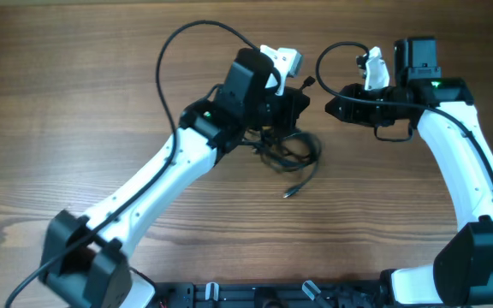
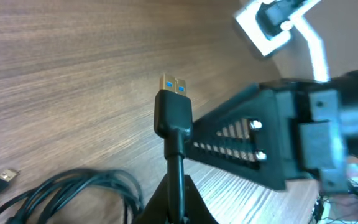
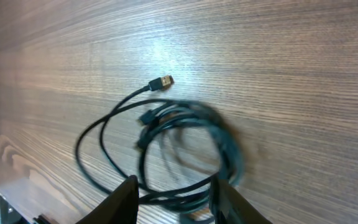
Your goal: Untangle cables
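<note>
My left end effector [image 2: 178, 200] was clamped shut on one cord just under its USB plug [image 2: 174, 111], which stood upright, clear of the surface [image 1: 75, 85]. The rest of the cables [image 1: 291, 154] lay in a loose coil on the wood, close by both arms. The right end effector [image 3: 173, 202] hung over that coil, fingers apart, gripping nothing.

I judged the pinched end should be drawn away slowly while the right took a separate loop, so that the coil would not tighten. The left wrist view showed the grip; overhead, the plug also showed beside the fingers. The right wrist view showed the overlapping loops and a free plug [image 3: 163, 81], though blurred.
</note>
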{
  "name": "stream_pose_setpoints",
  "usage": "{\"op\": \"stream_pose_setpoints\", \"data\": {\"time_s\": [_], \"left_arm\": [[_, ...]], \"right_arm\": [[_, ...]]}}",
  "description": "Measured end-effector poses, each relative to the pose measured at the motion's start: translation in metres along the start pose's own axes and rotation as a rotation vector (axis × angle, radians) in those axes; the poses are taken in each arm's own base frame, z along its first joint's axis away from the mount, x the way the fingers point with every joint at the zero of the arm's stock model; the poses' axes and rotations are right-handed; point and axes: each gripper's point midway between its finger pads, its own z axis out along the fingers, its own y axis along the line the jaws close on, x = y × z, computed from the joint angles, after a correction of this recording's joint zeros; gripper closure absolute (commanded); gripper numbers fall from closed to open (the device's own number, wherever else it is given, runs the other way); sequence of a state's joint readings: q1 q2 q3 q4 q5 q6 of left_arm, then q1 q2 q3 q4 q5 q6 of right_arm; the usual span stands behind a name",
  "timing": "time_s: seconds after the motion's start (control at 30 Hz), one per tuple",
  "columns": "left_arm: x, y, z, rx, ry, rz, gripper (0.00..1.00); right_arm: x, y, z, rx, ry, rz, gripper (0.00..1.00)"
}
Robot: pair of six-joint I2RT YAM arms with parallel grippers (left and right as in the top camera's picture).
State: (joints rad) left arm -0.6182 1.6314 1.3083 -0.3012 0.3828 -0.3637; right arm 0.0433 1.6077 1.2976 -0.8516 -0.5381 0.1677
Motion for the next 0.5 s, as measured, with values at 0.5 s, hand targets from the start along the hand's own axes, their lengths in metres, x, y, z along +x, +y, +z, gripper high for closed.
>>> {"op": "stream_pose_setpoints", "data": {"time_s": [0.5], "left_arm": [[-0.082, 0.03, -0.077, 0.003, -0.294, -0.308, 0.96]], "right_arm": [[0.0, 0.002, 0.0, -0.006, 0.002, 0.015, 0.62]]}}
